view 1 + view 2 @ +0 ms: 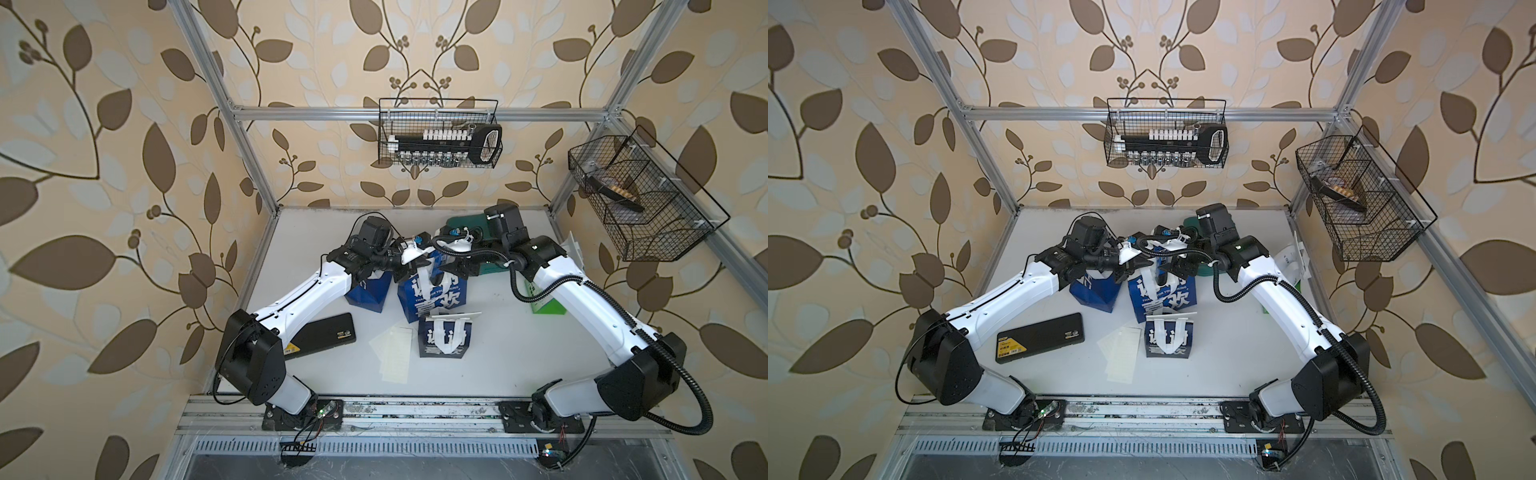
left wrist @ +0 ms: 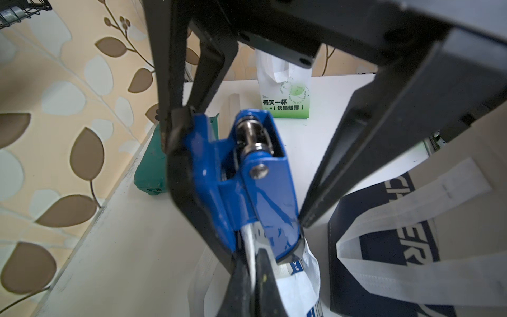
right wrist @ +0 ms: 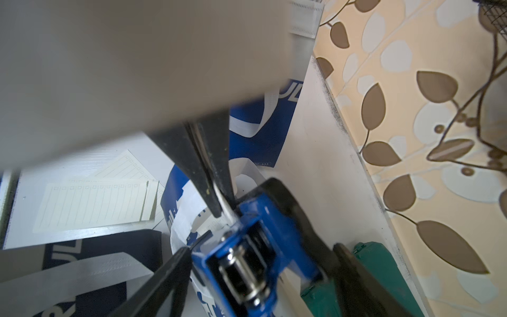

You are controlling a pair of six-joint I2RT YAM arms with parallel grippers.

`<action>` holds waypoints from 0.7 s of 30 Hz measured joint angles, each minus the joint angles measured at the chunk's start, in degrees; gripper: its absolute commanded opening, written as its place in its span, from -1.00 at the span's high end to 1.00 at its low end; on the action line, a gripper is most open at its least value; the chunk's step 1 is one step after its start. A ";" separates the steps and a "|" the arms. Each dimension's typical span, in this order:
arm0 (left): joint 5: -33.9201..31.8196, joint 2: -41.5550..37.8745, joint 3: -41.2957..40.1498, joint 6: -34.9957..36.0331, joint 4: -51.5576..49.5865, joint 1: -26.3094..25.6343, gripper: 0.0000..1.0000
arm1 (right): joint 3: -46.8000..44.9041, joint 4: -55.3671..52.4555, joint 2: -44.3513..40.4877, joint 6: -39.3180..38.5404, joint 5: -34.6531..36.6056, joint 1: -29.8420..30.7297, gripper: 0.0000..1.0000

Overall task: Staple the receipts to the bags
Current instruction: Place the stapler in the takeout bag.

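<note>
Both arms meet over the middle bag [image 1: 432, 301], the bigger blue-and-white one standing mid-table [image 1: 507, 357].

I see the left gripper [image 2: 251, 270] with its fingers pressed together, pinching the top edge of that bag. White paper with blue print bunches out beside the tips. I can't tell whether a receipt is in the pinch too.

I read the right gripper [image 3: 255, 247] as clamped on the blue stapler [image 2: 255, 175], with a finger touching each flank. The stapler's nose sits right at the left gripper's pinch, against the thin white edge.

Other bags:
- The second blue-and-white bag [image 1: 370, 297] stands just beside the middle one, under the left arm.
- The small navy bag [image 1: 446, 338] stands on the near side of the middle one, a handle hanging down its front.
- The white-and-green bag [image 2: 285, 90] is upright out to the right, well apart from the others. In both top views the right arm mostly hides it.

The loose receipts [image 1: 392, 353] lie flat and overlapping on the table, just left of the navy bag.

The black case [image 1: 1038, 343] lies flat beside the left arm. The green case [image 2: 151, 170] is at the back of the table, behind the grippers.
</note>
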 measured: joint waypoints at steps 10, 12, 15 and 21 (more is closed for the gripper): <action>2.80 3.02 3.02 4.50 0.20 0.20 1.00 | -3.17 2.36 -3.10 2.29 1.64 0.42 -0.51; 3.54 3.54 3.87 5.16 -0.13 0.22 1.00 | -3.67 2.27 -4.02 2.56 2.08 0.39 -0.51; 4.09 4.61 5.66 3.43 -0.50 0.50 1.00 | -4.44 0.50 -5.11 0.79 1.31 1.07 -0.53; 5.70 4.92 6.91 1.66 -1.38 1.27 1.00 | -7.45 -2.64 -7.89 -0.46 -2.29 -1.77 -0.58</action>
